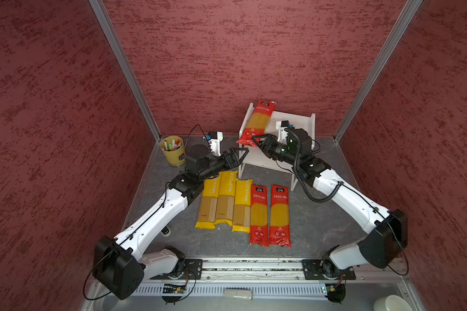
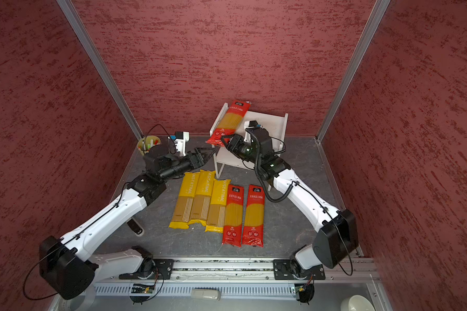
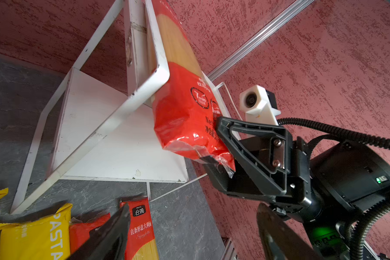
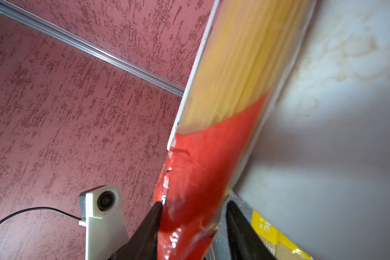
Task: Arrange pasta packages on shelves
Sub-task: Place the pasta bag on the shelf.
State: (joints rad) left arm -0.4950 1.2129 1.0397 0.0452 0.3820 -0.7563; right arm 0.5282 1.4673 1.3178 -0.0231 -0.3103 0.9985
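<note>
A red pasta package lies slanted on the top board of the white shelves, against the left side panel, its near end overhanging the front. My right gripper is opening around that overhanging end. My left gripper hangs open and empty just left of the rack's front. Three yellow packages and two red ones lie side by side on the grey floor in front. The lower board is bare.
A yellow cup of markers stands at the back left, behind my left arm. Red walls close in three sides. A metal rail runs along the front, with a white bowl beyond it at the right.
</note>
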